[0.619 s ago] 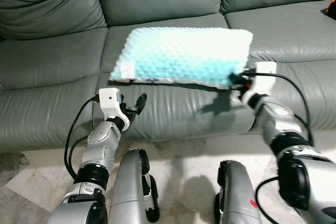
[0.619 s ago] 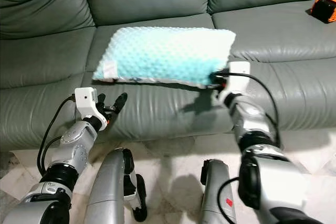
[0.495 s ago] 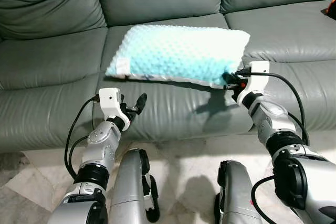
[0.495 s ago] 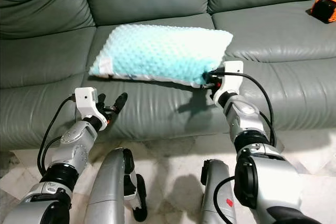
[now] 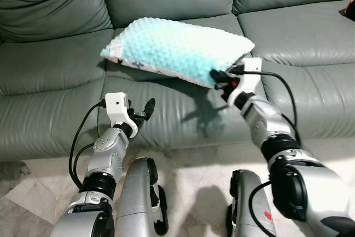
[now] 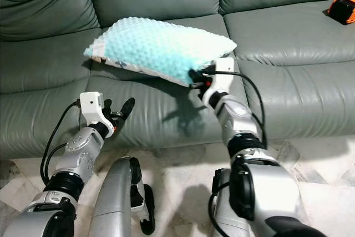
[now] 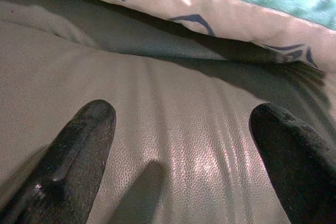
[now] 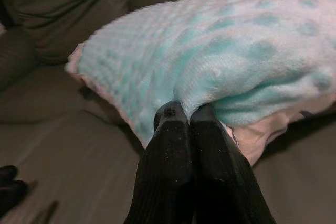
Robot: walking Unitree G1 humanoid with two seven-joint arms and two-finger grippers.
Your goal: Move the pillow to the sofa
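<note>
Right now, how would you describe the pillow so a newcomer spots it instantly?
Start at the grey-green leather sofa and look to its middle seat. Over that seat, the right gripper pinches one corner of a rectangular pillow with a bumpy turquoise dotted top and a pale patterned underside. Nothing else there is bright, soft-textured or lifted.

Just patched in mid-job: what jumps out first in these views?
The aqua dimpled pillow, held over the middle seat of the grey sofa, its far end near the cushion. The right gripper is pinched shut on its near corner. The left gripper waits open and empty, low at the seat's front edge.
</note>
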